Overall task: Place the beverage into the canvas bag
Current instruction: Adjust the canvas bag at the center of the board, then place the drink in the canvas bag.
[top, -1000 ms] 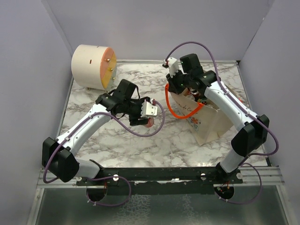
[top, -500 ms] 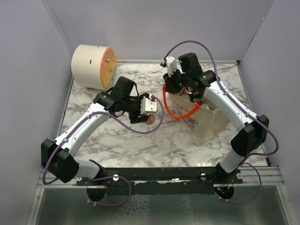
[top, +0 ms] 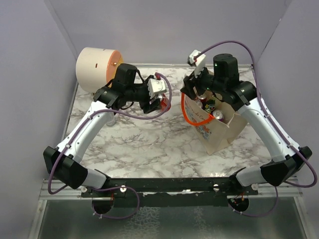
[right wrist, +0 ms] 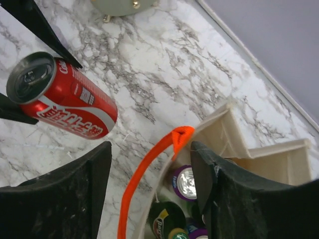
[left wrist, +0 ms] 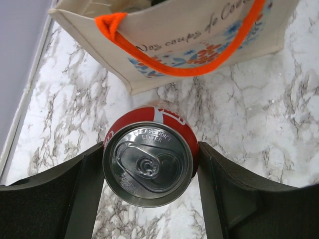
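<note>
**Can in hand, short of the bag**

Pinches the beverage, a red can (right wrist: 70, 107), in the left gripper (left wrist: 150, 149), fingers pressed against opposite sides of its wall, lid facing the wrist camera. Carries it in the air above the marble table (top: 149, 149), near the canvas bag (top: 219, 137) but not yet over its mouth. Shows the right gripper (right wrist: 149, 152) spread wide above the bag's rim, with the orange handle (left wrist: 199, 67) lying loose between its fingers and clamped by neither. Reveals other cans (right wrist: 185, 181) already inside the bag.

Looks like thin, smooth metal: probably full and fairly heavy, slippery, easily dented. Best held mid-body, firm without crushing, and lowered into a free gap rather than dropped onto the cans below.
</note>
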`<state>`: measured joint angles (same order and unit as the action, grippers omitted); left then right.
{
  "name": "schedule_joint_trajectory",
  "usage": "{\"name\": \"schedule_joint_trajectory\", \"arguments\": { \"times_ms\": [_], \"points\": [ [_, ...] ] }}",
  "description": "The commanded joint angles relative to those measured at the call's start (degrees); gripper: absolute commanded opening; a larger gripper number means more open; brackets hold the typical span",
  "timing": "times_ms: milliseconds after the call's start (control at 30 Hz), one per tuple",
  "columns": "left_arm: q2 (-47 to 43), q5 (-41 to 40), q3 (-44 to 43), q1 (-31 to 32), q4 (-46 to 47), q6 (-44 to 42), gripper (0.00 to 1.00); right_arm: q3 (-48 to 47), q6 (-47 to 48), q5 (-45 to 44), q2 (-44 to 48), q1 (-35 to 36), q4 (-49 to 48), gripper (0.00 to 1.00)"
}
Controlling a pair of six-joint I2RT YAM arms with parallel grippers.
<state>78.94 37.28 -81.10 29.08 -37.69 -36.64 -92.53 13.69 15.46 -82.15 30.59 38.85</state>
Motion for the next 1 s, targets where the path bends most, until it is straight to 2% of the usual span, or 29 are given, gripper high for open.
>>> {"name": "schedule_joint_trajectory", "arguments": {
  "times_ms": [0,133,367,633,800,967],
  "points": [
    [2.95,3.5,-9.64,-1.13,10.09,8.91,0.0,1.6,-1.43,-1.06,4.49,-4.94,-1.3,0.67],
    [7.57,1.87,-17.41,0.12,12.77,16.16,0.0,3.86,-2.94,-0.04,9.55,-11.59,-0.76,0.68],
    [17.19,-5.69,-33.81,9.67,10.59,19.64,0.0,7.92,-6.44,1.02,16.09,-23.81,0.44,0.68],
    [24.61,-9.85,-39.39,17.25,15.54,26.77,0.0,13.75,-8.12,0.34,21.91,-34.36,1.41,0.69],
    [30.51,-11.09,-44.27,20.6,11.76,26.95,0.0,17.48,-8.73,2.04,25.13,-39.5,1.63,0.69],
    [33.47,-10.57,-45.49,22.55,11.25,27.78,0.0,20.94,-8.86,4.13,28.51,-42.85,2.6,0.69]
  ]
}}
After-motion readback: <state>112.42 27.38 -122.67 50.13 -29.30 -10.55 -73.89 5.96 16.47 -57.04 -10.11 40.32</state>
